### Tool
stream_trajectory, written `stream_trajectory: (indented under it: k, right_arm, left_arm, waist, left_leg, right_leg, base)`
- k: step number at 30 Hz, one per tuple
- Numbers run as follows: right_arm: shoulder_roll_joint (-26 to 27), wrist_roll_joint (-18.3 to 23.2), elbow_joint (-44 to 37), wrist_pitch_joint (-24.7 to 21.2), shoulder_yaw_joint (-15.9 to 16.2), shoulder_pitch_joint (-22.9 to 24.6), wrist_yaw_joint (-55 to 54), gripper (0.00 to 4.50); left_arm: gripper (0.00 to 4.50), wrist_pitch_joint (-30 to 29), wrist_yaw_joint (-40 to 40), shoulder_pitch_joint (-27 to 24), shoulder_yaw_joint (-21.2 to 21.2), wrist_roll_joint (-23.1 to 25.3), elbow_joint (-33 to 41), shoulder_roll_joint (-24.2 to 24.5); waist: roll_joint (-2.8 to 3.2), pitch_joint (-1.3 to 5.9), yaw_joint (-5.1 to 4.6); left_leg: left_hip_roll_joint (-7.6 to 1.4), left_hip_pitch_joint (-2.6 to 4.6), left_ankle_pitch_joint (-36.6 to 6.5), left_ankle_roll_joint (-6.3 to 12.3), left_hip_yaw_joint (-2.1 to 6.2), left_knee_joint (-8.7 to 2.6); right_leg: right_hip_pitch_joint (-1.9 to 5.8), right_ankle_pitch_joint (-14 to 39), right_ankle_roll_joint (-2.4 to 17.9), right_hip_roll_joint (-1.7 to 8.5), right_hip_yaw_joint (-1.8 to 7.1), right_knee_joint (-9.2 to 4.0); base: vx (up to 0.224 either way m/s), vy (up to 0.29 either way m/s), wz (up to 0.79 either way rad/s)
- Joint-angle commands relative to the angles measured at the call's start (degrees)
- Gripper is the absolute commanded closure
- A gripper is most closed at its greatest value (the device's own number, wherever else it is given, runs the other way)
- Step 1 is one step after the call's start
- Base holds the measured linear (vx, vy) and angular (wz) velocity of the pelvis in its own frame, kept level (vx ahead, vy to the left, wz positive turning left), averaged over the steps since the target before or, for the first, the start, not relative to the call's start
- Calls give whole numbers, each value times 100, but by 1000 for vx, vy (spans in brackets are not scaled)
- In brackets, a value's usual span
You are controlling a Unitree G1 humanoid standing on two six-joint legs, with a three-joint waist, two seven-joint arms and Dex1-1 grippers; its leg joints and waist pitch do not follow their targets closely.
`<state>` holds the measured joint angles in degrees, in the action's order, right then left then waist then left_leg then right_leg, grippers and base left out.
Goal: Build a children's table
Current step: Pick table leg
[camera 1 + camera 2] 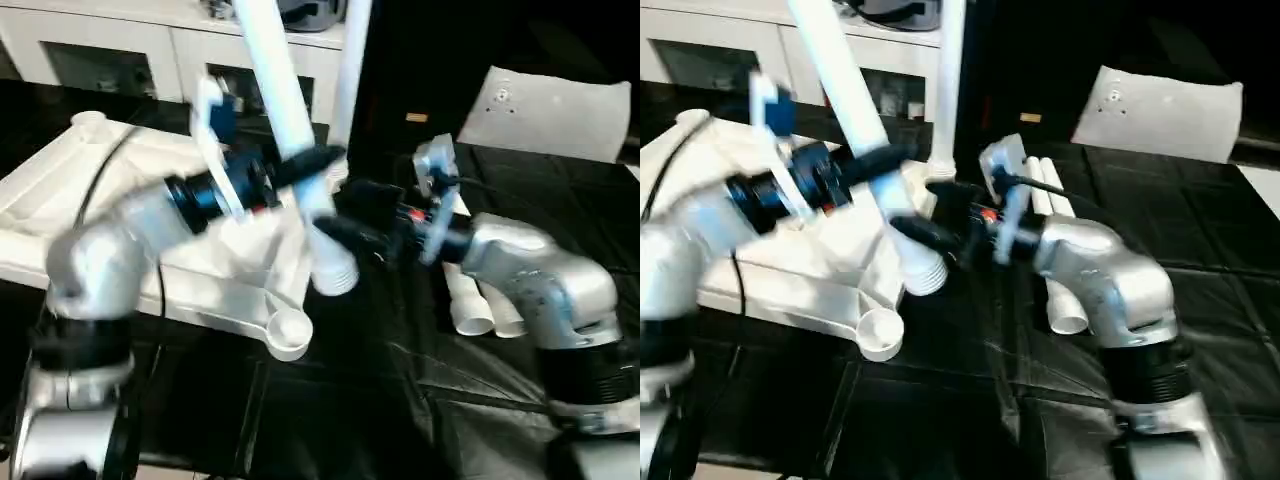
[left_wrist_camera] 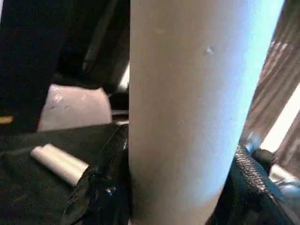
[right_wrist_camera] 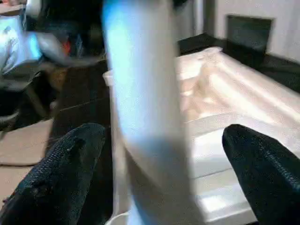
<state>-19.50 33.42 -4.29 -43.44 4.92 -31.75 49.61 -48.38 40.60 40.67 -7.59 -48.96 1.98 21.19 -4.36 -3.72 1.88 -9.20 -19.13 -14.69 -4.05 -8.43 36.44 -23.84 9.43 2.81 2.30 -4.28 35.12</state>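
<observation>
The left gripper [image 1: 305, 175] sits in the middle of the left eye view. Its black fingers [image 2: 101, 187] press on both sides of a long white leg [image 1: 285, 110], so it is pinching that leg. The leg leans from the top of the frame down to the middle, and its ribbed end [image 1: 335, 275] hangs just above the tabletop's near edge.

The right gripper [image 1: 345, 225] reaches in from the right, just below the left one. In the right wrist view its two black fingertips [image 3: 61, 164] stand wide apart, with the same leg between them. I cannot tell if they touch it.

The white tabletop [image 1: 60, 190] lies upside down on the left side of the frame, on the black table [image 1: 400, 400]. Its ribs face up. One round corner socket [image 1: 290, 335] is at the lower middle and another [image 1: 88, 122] is at the upper left. A second leg [image 1: 350, 80] stands straight up at the top middle, behind the grippers.

Two more legs [image 1: 480, 310] lie side by side on the black table, right of centre, partly behind the right arm. A flat white bag [image 1: 550, 110] rests in the upper right. White cabinets [image 1: 110, 50] run along the top left.

I cannot read any words or labels anywhere.

The left wrist view shows the two lying legs [image 2: 58, 161] and the bag [image 2: 75, 108] behind the held leg. The right wrist view shows the tabletop's ribbed underside [image 3: 234, 93] up close.
</observation>
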Motion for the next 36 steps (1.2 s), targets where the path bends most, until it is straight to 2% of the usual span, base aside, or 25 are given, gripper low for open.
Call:
stream_trajectory:
  k: [1, 6, 10, 12, 16, 20, 22, 28, 30, 31, 36]
  right_arm:
    - [-160, 122, -26, -171, 81, -148, 294, 6]
    - [-210, 19, 232, -146, 318, -341, 574, 21]
    - [-200, -111, 365, -80, 446, -434, 635, 50]
    - [-206, -172, 432, -45, 529, -473, 663, 84]
    - [-207, -269, 570, 23, 633, -530, 707, 104]
    - [-208, -314, 650, 52, 680, -550, 743, 130]
    - [-208, -327, 693, 64, 694, -552, 756, 166]
    - [-190, -352, 756, 91, 705, -540, 815, 205]
    - [-182, -357, 766, 111, 713, -515, 827, 213]
    - [-183, -363, 781, 129, 714, -510, 839, 223]
    - [-118, -345, 724, 134, 702, -397, 786, 248]
  left_arm:
    - [266, -156, 201, 125, 1, -160, -14, 69]
    - [266, -272, 504, 208, 172, -174, -28, 194]
    - [266, -308, 569, 215, 211, -180, -18, 211]
    - [266, -319, 598, 214, 212, -191, -15, 215]
    - [266, -329, 694, 213, 222, -167, -11, 230]
    - [266, -288, 809, 203, 289, -88, -23, 280]
    - [266, -275, 837, 203, 309, -63, -39, 284]
    - [266, -225, 961, 208, 378, 23, -67, 309]
    - [266, -181, 983, 217, 410, 80, -114, 300]
    - [266, -164, 985, 222, 422, 100, -130, 293]
    - [266, -77, 879, 134, 437, 196, -101, 271]
  waist:
    - [15, 408, 34]
    - [18, 410, 39]
    - [26, 412, 45]
    - [31, 418, 47]
    - [27, 418, 41]
    - [33, 414, 44]
    - [43, 412, 43]
    - [46, 411, 45]
    - [39, 413, 42]
    - [15, 415, 48]
    - [2, 412, 40]
  left_leg:
    - [-295, -76, 354, 285, 44, -406]
    - [-297, -83, 366, 263, 44, -406]
    - [-307, -89, 378, 193, 47, -409]
    - [-307, -91, 381, 188, 47, -411]
    - [-306, -98, 372, 170, 46, -411]
    - [-310, -97, 320, 162, 45, -414]
    - [-312, -93, 301, 152, 47, -417]
    - [-313, -97, 311, 158, 50, -418]
    - [-313, -93, 312, 163, 48, -417]
    - [-307, -92, 332, 175, 45, -416]
    - [-319, -95, 346, 174, 43, -418]
  right_leg:
    - [422, 1692, 684, 539, 361, -392]
    - [421, 1667, 702, 545, 357, -389]
    - [431, 1683, 688, 553, 361, -388]
    - [436, 1563, 732, 551, 362, -374]
    - [443, 1502, 775, 547, 363, -368]
    - [443, 1566, 761, 556, 364, -379]
    - [440, 1588, 766, 552, 362, -380]
    - [444, 1571, 764, 551, 362, -381]
    - [442, 1573, 760, 553, 362, -386]
    - [445, 1595, 746, 553, 364, -379]
    - [439, 1580, 751, 560, 365, -377]
  base:
    - [0, 0, 0]
    - [0, 0, 0]
    - [0, 0, 0]
    - [0, 0, 0]
    - [0, 0, 0]
    - [0, 0, 0]
    - [0, 0, 0]
    - [0, 0, 0]
    - [0, 0, 0]
    - [0, 0, 0]
    - [0, 0, 0]
